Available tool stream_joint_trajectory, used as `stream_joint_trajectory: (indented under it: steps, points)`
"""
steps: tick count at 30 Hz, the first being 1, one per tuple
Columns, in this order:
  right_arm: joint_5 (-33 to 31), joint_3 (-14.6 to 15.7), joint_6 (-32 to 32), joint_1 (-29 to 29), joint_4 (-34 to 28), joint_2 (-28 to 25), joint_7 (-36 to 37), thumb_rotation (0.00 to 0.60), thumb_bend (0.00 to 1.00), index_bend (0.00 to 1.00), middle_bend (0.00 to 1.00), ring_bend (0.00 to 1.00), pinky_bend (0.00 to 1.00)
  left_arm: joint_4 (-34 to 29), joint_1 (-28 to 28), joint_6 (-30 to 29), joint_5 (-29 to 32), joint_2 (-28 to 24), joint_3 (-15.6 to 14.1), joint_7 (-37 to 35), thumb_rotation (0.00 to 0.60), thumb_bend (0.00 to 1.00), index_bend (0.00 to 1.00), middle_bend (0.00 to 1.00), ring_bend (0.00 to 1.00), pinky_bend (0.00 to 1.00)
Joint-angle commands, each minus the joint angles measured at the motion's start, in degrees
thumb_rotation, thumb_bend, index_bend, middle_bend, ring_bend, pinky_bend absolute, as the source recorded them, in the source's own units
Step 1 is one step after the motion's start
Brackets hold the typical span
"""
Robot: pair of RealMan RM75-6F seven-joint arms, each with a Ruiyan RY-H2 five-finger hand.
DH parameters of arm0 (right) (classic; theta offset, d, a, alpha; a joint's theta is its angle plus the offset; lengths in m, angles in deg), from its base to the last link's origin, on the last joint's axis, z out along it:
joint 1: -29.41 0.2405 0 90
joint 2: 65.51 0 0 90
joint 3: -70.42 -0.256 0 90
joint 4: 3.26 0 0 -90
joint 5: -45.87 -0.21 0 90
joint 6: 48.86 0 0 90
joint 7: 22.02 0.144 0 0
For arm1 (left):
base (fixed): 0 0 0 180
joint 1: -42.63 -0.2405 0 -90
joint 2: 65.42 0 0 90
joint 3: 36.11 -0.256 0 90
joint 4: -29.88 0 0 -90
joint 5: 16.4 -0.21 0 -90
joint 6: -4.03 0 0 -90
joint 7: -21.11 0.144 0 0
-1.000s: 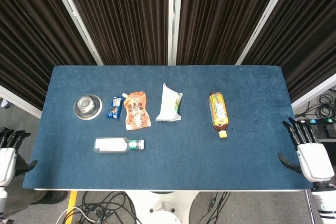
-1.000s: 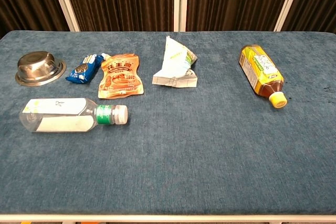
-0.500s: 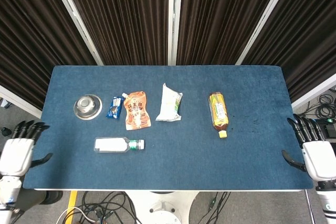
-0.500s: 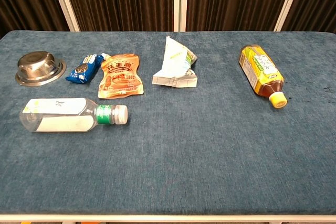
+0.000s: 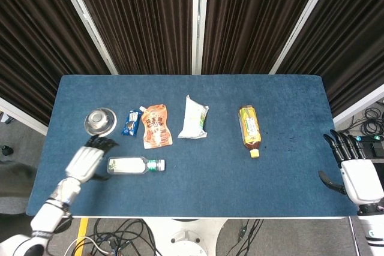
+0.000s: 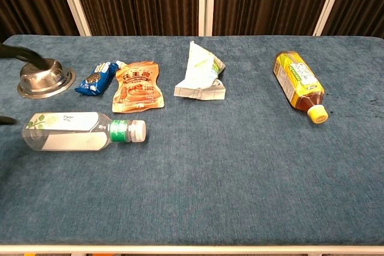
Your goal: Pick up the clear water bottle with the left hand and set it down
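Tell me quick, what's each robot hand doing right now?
Left robot hand: open, fingers apart, beside the base of the water bottle, not gripping it.
Right robot hand: open, holding nothing, off the table's right edge.

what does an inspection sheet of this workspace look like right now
surface: blue cloth table, flat.
job's things: clear water bottle lying on its side, cap toward centre.
clutter: steel bowl, blue snack pack, orange pouch, white bag, tea bottle lying down.
hands: left hand beside the bottle's base, fingers apart, holding nothing; right hand off the table's edge, open.
cables: loose on the floor under the table.
surroundings: dark curtains behind.
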Motion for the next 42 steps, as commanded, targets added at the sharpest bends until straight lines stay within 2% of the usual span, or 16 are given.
stream_joint_trajectory:
  steps: [1,7,11,14,17,20,22,24,28,29,36,39,42]
  points:
    - [-0.2,0.1,-0.1,0.0,0.1,0.1,0.1,0.6,0.21,0.0,0.0,0.0,0.0,0.5,3.8,4.4,4.9,3.6,0.4,4.3,0.6,0.14,0.19,0.15,0.09,0.02]
    - [-0.8,0.1,-0.3,-0.2,0.4,0.2,0.5,0.6,0.21,0.0,0.0,0.0,0.0,1.2,6.6,6.2,11.9,7.0,-0.9,11.4,0.6,0.14,0.19,0.15,0.09,0.04]
    - [-0.9,0.2,-0.5,-0.1,0.5,0.3,0.6,0.6,0.21,0.0,0.0,0.0,0.0,3.4,7.4,4.5,16.3,10.2,-0.9,14.0,0.6,0.14,0.22,0.16,0.11,0.06]
    - [-0.9,0.2,-0.7,0.0,0.6,0.4,0.6,0.6,0.21,0.0,0.0,0.0,0.0,5.0,7.3,1.8,17.2,12.8,-0.7,14.7,0.6,0.14,0.25,0.21,0.18,0.12]
    - [-0.8,0.2,-0.8,0.2,0.5,0.4,0.5,0.6,0.21,0.0,0.0,0.0,0.0,6.3,7.2,0.3,17.9,14.5,-0.4,14.4,0.6,0.14,0.28,0.24,0.21,0.19]
    - [-0.7,0.3,-0.8,0.2,0.5,0.5,0.5,0.6,0.21,0.0,0.0,0.0,0.0,7.3,7.4,0.1,18.4,15.2,-0.5,13.8,0.6,0.14,0.3,0.26,0.23,0.21]
    - [-0.8,0.2,-0.8,0.2,0.5,0.5,0.4,0.6,0.21,0.0,0.0,0.0,0.0,8.3,7.3,-0.7,17.7,15.8,-0.5,13.3,0.6,0.14,0.34,0.29,0.25,0.24]
    - [-0.8,0.2,-0.9,0.2,0.5,0.5,0.3,0.6,0.21,0.0,0.0,0.0,0.0,9.5,7.1,-1.5,16.7,16.5,-0.5,12.1,0.6,0.15,0.41,0.35,0.31,0.3]
    - [-0.5,0.3,-0.9,0.3,0.1,0.5,0.1,0.6,0.21,0.0,0.0,0.0,0.0,13.1,6.2,-3.8,11.1,18.1,-0.2,4.9,0.6,0.21,0.6,0.57,0.51,0.54]
    - [-0.4,0.3,-0.8,0.3,0.0,0.4,0.1,0.6,0.21,0.0,0.0,0.0,0.0,13.8,6.0,-3.8,9.8,18.1,-0.2,2.7,0.6,0.23,0.62,0.6,0.54,0.57]
    - [1.7,0.1,-2.1,2.0,-4.7,-3.2,0.6,0.6,0.21,0.0,0.0,0.0,0.0,16.3,5.6,-4.4,-2.4,16.2,-0.7,-20.2,0.6,0.26,0.65,0.63,0.56,0.58]
    - [4.3,0.1,-4.5,4.4,-8.9,-5.8,2.5,0.6,0.21,0.0,0.0,0.0,0.0,16.7,6.1,-6.3,-9.3,16.2,-1.6,-32.8,0.6,0.26,0.65,0.63,0.56,0.58]
    - [6.0,0.0,-8.0,7.1,-12.8,-8.1,4.8,0.6,0.21,0.01,0.0,0.0,0.0,17.9,7.0,-8.4,-13.7,17.3,-2.0,-40.3,0.6,0.26,0.65,0.63,0.56,0.57]
